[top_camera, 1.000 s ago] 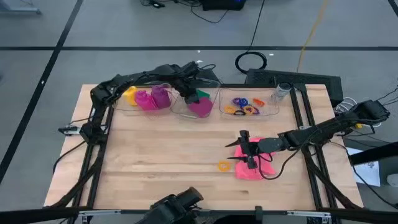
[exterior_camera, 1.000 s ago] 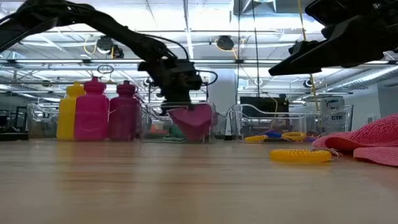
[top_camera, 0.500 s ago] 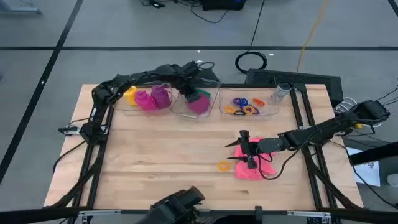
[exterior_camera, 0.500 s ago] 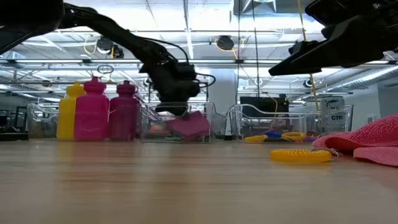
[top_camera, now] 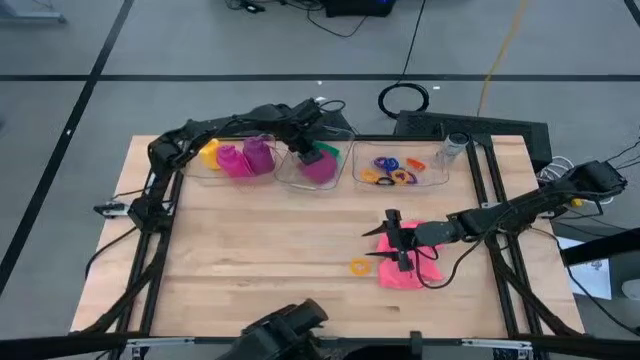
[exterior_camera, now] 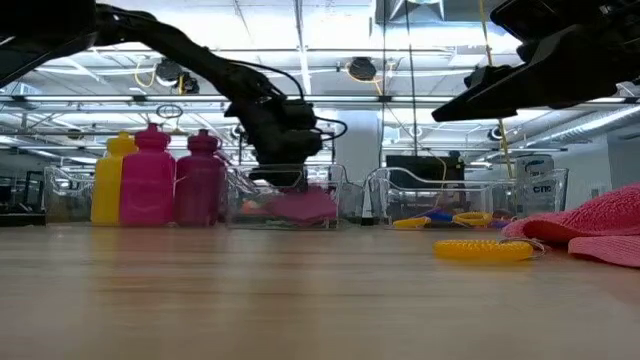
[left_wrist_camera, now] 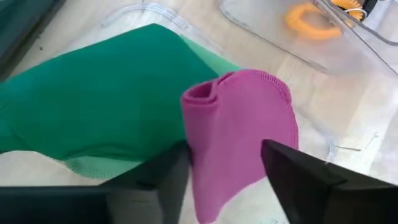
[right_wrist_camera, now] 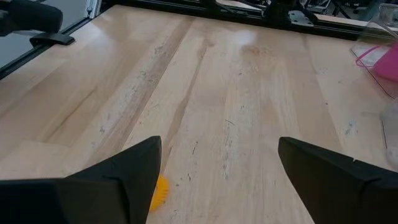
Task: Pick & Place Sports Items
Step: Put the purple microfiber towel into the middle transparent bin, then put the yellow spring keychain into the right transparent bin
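While the left arm stretches across the table's far edge, its left gripper (top_camera: pixel 305 152) hangs over the middle clear bin (top_camera: pixel 286 176), fingers parted around a magenta cloth (left_wrist_camera: pixel 239 134) lying on a green cloth (left_wrist_camera: pixel 99 115) inside. The right arm reaches in low from the side; the right gripper (top_camera: pixel 398 243) hovers open-fingered above a pink cloth (top_camera: pixel 410 274), with a yellow ring (top_camera: pixel 359 266) just beside it.

Wooden table (top_camera: pixel 270 230), grey floor (top_camera: pixel 200 60) with dark lines, coiled cable (top_camera: pixel 403 99), ceiling lights (exterior_camera: pixel 360 68)
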Available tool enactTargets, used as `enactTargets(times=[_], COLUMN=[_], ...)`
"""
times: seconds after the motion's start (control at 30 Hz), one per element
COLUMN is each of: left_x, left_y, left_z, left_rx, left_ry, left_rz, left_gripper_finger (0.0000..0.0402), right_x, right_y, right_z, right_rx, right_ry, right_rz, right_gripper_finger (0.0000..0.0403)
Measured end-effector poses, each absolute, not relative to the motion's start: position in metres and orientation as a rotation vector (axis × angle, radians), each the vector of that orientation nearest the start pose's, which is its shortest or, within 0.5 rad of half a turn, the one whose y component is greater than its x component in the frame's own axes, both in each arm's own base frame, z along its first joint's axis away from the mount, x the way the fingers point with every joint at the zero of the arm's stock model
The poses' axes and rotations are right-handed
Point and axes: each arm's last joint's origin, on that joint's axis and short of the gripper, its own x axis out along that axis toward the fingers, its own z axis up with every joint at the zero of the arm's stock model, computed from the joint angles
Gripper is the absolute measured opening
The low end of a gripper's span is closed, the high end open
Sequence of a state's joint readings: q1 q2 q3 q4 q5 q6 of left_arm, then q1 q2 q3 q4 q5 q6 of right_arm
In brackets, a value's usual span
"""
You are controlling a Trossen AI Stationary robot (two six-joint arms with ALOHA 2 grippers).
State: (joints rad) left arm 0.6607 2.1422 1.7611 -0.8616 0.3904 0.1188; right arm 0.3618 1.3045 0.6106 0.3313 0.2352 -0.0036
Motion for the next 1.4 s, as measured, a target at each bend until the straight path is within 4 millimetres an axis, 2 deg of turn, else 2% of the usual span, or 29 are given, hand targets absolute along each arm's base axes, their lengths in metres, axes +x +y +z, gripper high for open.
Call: enactTargets(times=[0.17, 0.3, 0.47, 0.67, 0.87, 1.07, 1.23, 1.4], left_x=[0.355, 0.350, 0.343, 0.332, 0.308, 0.271, 0.244, 0.240], left_y=[0.264, 0.263, 0.258, 0.240, 0.210, 0.168, 0.132, 0.102], left_z=[0.205, 0.223, 0.256, 0.306, 0.362, 0.407, 0.426, 0.425], left_rx=[-0.463, -0.371, -0.297, -0.214, -0.101, -0.043, -0.058, -0.047], left_ry=[1.078, 1.071, 1.005, 0.870, 0.763, 0.718, 0.745, 0.762], left_rz=[0.154, 0.208, 0.262, 0.267, 0.242, 0.157, 0.089, 0.005], left_gripper_finger=[0.0214, 0.0231, 0.0237, 0.0237, 0.0237, 0.0237, 0.0237, 0.0237], right_x=[0.252, 0.252, 0.252, 0.252, 0.252, 0.252, 0.252, 0.252], right_y=[0.088, 0.088, 0.088, 0.088, 0.088, 0.088, 0.088, 0.088], right_z=[0.214, 0.214, 0.214, 0.214, 0.214, 0.214, 0.214, 0.214], right_rx=[-0.110, -0.111, -0.110, -0.111, -0.119, -0.120, -0.121, -0.120], right_ry=[0.347, 0.347, 0.347, 0.347, 0.346, 0.345, 0.344, 0.344], right_rz=[0.126, 0.126, 0.126, 0.126, 0.128, 0.128, 0.128, 0.128], right_gripper_finger=[0.0242, 0.0242, 0.0242, 0.0242, 0.0242, 0.0242, 0.0242, 0.0242])
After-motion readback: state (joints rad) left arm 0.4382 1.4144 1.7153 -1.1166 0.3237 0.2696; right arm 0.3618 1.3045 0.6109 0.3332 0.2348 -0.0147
